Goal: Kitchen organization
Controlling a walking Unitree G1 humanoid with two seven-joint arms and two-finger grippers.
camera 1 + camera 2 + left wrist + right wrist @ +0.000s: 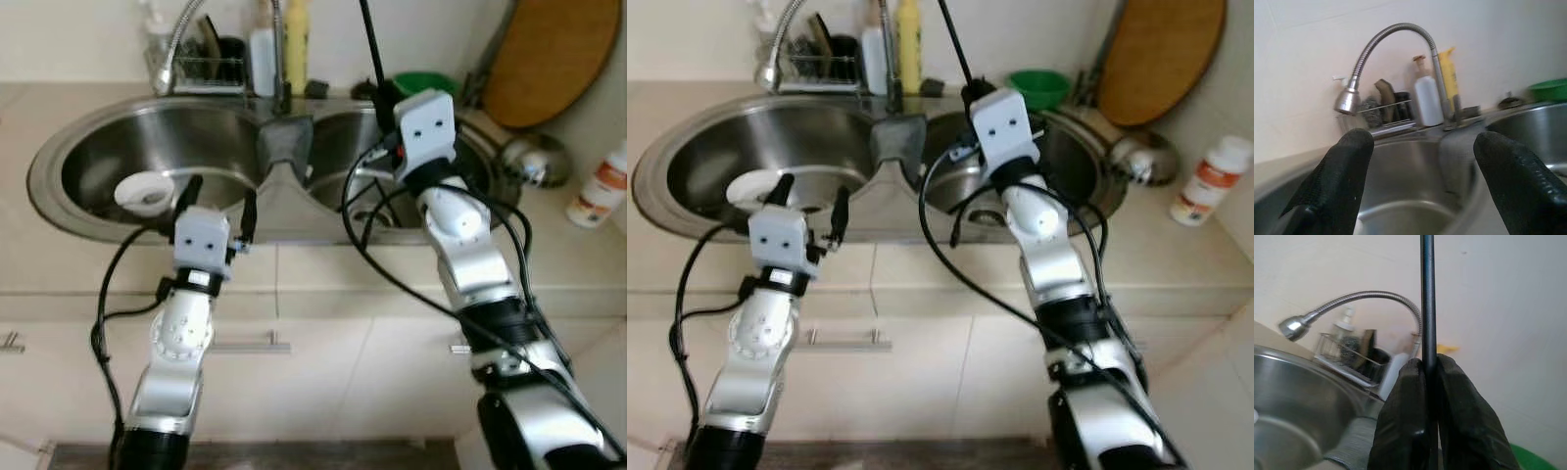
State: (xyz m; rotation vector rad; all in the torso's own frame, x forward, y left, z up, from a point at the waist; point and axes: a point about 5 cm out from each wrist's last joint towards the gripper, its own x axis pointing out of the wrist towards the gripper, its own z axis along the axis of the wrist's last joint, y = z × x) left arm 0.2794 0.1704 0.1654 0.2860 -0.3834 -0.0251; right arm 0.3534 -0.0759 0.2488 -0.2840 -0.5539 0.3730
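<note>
The right pincer (1430,396) is clamped on a thin black rod (1427,293), holding it upright over the right basin (470,162) of the double sink, at about one o'clock in the head views; what the rod belongs to cannot be told, since its top runs out of frame. The left pincer (217,201) hovers with fingers (1337,181) apart at the near rim of the left basin (88,162), just beside a white round dish (145,192) at ten o'clock. The step in hand looks like carrying the rod to its place. Next, the robot probably needs to pick a spot for it, perhaps by the rack (201,69) at eleven o'clock, and lower it without hitting the tap (1396,34).
</note>
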